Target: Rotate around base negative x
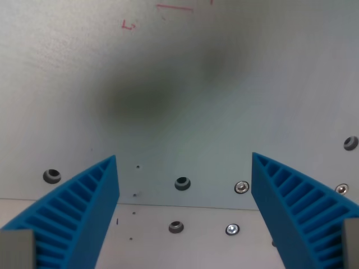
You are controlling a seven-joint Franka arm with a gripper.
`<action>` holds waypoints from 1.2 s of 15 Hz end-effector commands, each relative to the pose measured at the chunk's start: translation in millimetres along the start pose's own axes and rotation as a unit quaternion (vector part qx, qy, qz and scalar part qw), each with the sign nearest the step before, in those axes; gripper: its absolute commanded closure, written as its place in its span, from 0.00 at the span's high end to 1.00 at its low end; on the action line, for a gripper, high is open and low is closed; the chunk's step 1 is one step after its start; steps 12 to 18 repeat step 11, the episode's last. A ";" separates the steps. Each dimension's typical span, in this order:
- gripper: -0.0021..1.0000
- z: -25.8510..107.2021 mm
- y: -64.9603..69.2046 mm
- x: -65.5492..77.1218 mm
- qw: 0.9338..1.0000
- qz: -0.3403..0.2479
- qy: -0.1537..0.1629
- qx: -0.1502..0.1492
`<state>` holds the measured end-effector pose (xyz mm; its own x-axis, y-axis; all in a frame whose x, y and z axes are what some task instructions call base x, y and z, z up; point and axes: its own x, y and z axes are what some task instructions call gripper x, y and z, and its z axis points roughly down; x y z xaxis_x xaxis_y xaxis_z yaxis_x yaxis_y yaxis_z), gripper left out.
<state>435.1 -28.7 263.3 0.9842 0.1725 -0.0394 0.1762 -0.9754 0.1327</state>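
My gripper [184,158] is open and empty. Its two blue ribbed fingers [78,216] rise from the bottom corners of the wrist view, one at the wrist view's left and one at the wrist view's right, with a wide gap between them. Below them lies a pale grey metal plate [179,73]. A soft dark shadow [151,95] falls on the plate above the gap. No loose object is in view.
Several bolt holes and screws dot the plate, such as a hole [182,183] and a shiny screw [242,187]. A seam between two plates [185,206] runs across near the bottom. Faint red marks [129,24] sit near the top edge.
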 end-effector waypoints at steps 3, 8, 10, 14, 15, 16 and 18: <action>1.00 -2.9 -2.6 -0.2 0.993 0.011 -0.018 -0.113; 1.00 -2.9 -2.6 -0.2 0.990 0.012 -0.024 -0.141; 1.00 -2.9 -2.6 -0.2 0.988 0.012 -0.026 -0.153; 1.00 -2.9 -2.6 -0.2 0.987 0.012 -0.027 -0.158; 1.00 -2.9 -2.6 -0.2 0.987 0.012 -0.027 -0.158; 1.00 -2.9 -2.6 -0.2 0.987 0.012 -0.027 -0.158; 1.00 -2.9 -2.6 -0.2 0.987 0.012 -0.027 -0.158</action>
